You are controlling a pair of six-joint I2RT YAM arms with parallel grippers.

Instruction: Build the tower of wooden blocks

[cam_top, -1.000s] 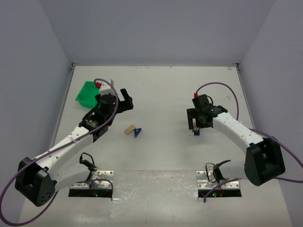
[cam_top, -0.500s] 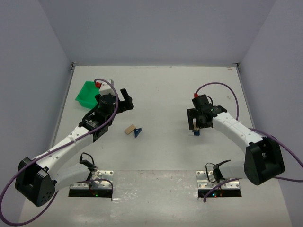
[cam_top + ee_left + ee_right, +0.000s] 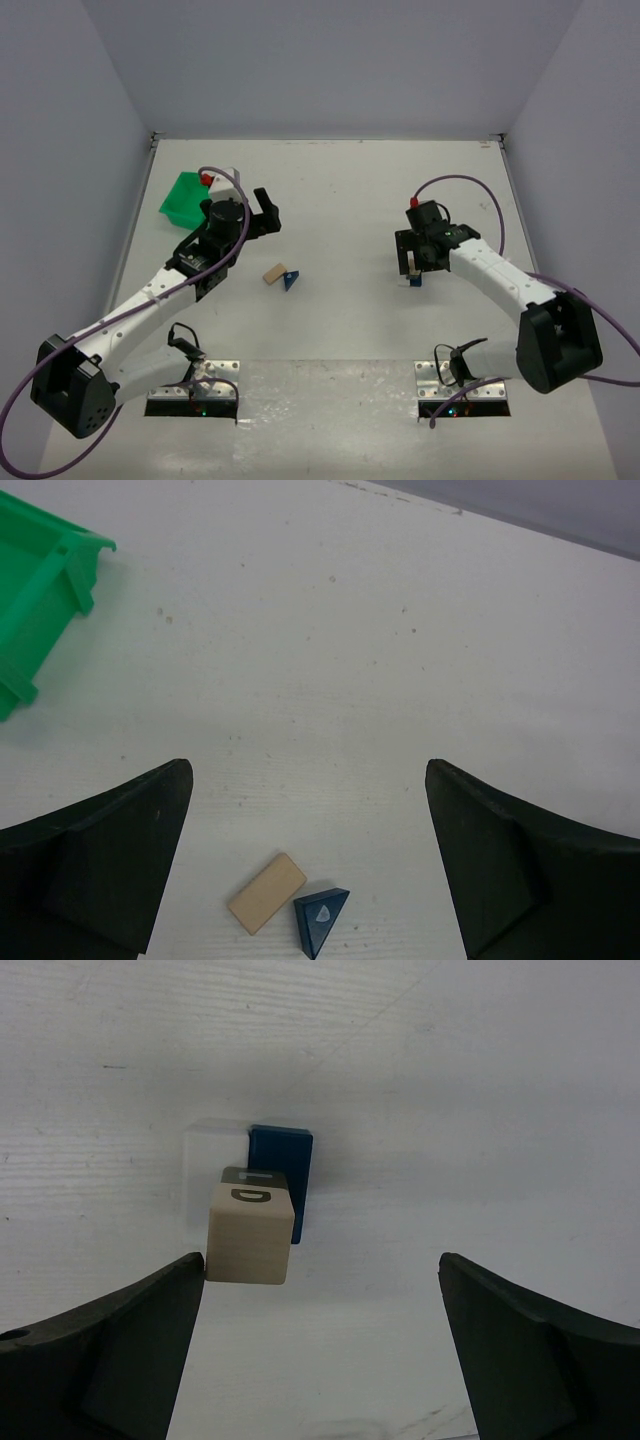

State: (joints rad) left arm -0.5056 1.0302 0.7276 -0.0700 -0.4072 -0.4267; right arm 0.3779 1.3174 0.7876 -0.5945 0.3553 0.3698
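Observation:
A tan flat block lies on the table touching a blue triangular wedge. Both show in the left wrist view, the block and the wedge, near the bottom edge. My left gripper is open and empty, above and behind them. A small stack stands at the right. In the right wrist view it is a tan cube marked D, a dark grey face behind it, and a blue block. My right gripper is open over it, the cube by its left fingertip.
A green plastic bin stands at the far left of the table, behind my left arm; its corner shows in the left wrist view. Grey walls close the table on three sides.

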